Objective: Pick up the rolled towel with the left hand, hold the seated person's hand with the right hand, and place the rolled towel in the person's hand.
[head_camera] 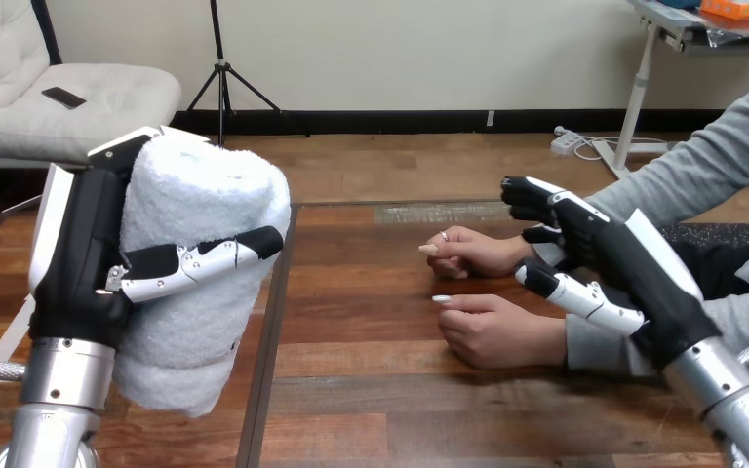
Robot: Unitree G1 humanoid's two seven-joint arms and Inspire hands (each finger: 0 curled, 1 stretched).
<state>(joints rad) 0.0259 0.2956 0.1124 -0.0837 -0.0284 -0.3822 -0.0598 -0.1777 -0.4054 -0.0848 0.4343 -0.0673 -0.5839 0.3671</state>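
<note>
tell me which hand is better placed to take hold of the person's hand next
Right. The right hand sits at the wrist of the person's farther hand, while the left hand is across the table, curled round the rolled towel.

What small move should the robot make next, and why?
Probably bring the left hand with the rolled towel rightward toward the person's farther hand: the towel is gripped and lifted, the right hand is at that wrist, and bare table separates them.
</note>
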